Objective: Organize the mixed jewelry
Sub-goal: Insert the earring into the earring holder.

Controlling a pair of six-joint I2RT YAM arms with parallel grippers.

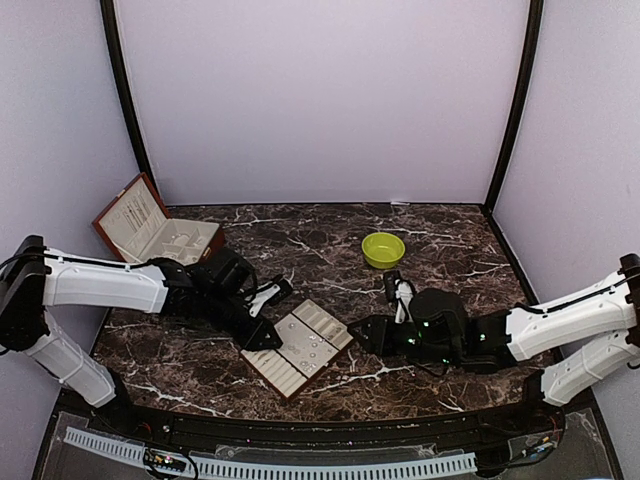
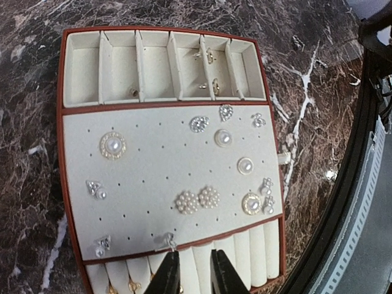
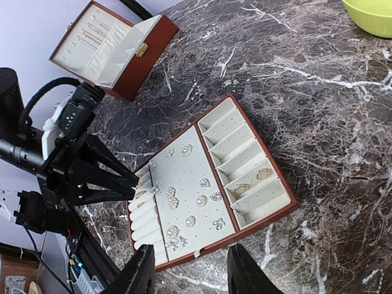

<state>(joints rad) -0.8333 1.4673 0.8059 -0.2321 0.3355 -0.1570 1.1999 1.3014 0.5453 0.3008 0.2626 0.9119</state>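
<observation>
Surface: I see a dark marble table (image 1: 300, 240) with white veins, and pale lilac walls behind it.
Left gripper (image 2: 195, 275): the fingers stand a narrow gap apart with nothing between them. They hang over the ring-roll row at one end of the tray, just beside a small stud (image 2: 168, 240) on the pad's edge.
Right gripper (image 3: 193, 275): the fingers are partly open and hold nothing, at the opposite side of the tray.
Mixed jewelry (image 2: 197, 199): pearl studs and sparkly pieces lie scattered on the tray's dotted middle pad. A few rings sit in the slots at the far end and a few in the ring rolls.
Tray (image 2: 153, 165): cream, with a reddish-brown rim, lying flat between my two arms.
Box (image 1: 150, 225): reddish-brown, its lid open, at the far left.
Bowl (image 1: 383, 250): green, beyond the right arm, well apart from the tray.
</observation>
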